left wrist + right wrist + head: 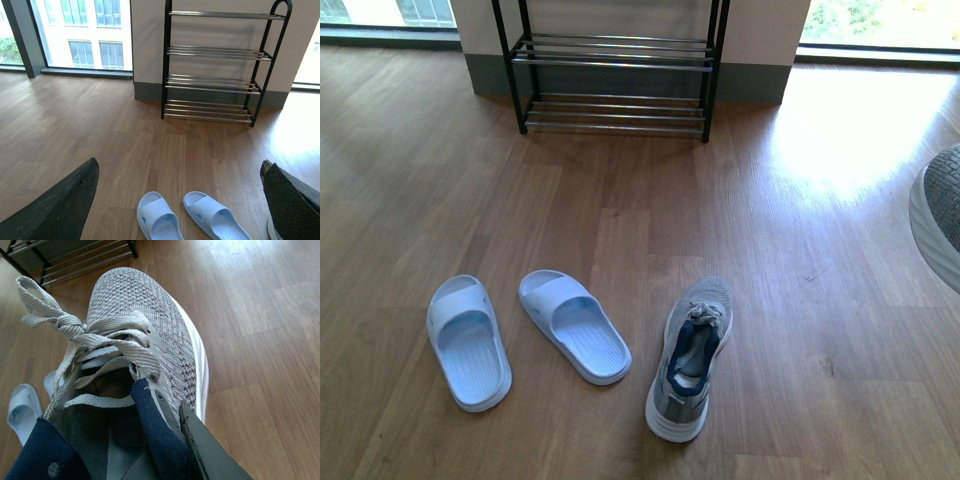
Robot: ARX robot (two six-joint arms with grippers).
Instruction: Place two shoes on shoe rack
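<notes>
- The right hand (167,435) is closed on a grey knit sneaker (145,305). It grips the side wall of the collar, next to the navy lining.
- One dark finger (207,452) presses the outside of that shoe. The other finger is hidden inside it.
- The held sneaker hangs clear of the wooden floor (260,340). Its toe points away from the right hand, and its laces sit in a loose bow just beyond the grip.
- In the front view only its grey toe and white sole show, at the right edge.
- The left hand (180,164) is spread wide and holds nothing, with its two dark fingers (60,205) well apart.
- Two pale blue sandals (157,220) lie on the floor below and just ahead of the left hand. They are side by side, not touching, with toes pointing away from it.
- A second sneaker (692,355) rests on the floor just beside the sandals, lower than the right hand and to its left. Its toe also points away.
- The shoe rack (215,52) stands against the wall, well ahead of both hands. It has black side frames and four tiers of chrome rods.
</notes>
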